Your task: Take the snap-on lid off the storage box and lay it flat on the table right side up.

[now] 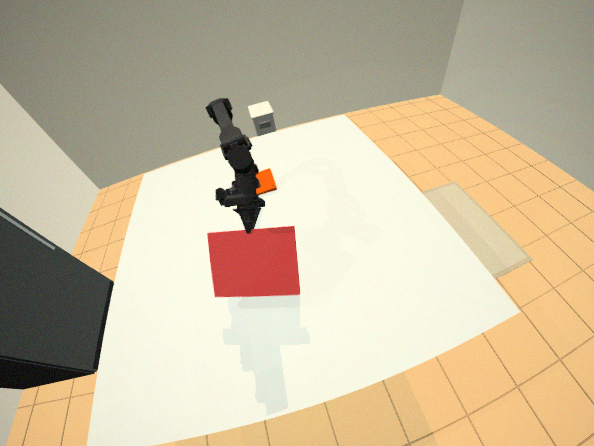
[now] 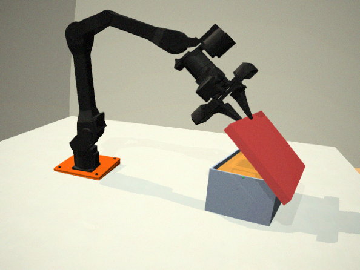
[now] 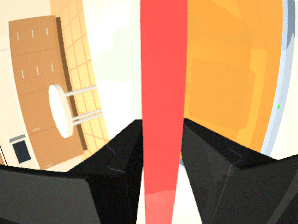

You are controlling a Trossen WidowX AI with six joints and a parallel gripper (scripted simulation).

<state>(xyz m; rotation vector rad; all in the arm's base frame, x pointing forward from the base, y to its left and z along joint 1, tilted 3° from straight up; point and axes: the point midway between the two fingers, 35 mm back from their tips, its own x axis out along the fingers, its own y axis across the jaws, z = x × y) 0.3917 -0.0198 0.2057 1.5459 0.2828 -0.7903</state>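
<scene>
The gripper point(image 2: 246, 117) is clamped on the near-base edge of the red snap-on lid point(image 2: 266, 152), its two dark fingers pinching the lid's rim from either side, as the wrist view shows with the lid seen edge-on between them. The lid is tilted steeply: the gripped edge is raised high, and the opposite edge hangs low past the far side of the grey-blue storage box point(image 2: 239, 195). Whether that low edge touches the box wall cannot be told. The box stands open on the side toward the arm, its orange interior point(image 2: 239, 167) showing beneath the raised lid.

From the top view the lid point(image 1: 254, 261) covers the box entirely and lies around the middle of the white table point(image 1: 380, 240), somewhat toward the left edge. The black arm point(image 2: 85, 91) rises from an orange base plate point(image 2: 109, 164) nearer the far edge of the table and reaches over and down to the lid.

A small white cabinet point(image 1: 262, 117) stands at the table's far edge, and a dark cabinet point(image 1: 45, 300) sits off its left edge on the tiled floor point(image 1: 525, 350)
</scene>
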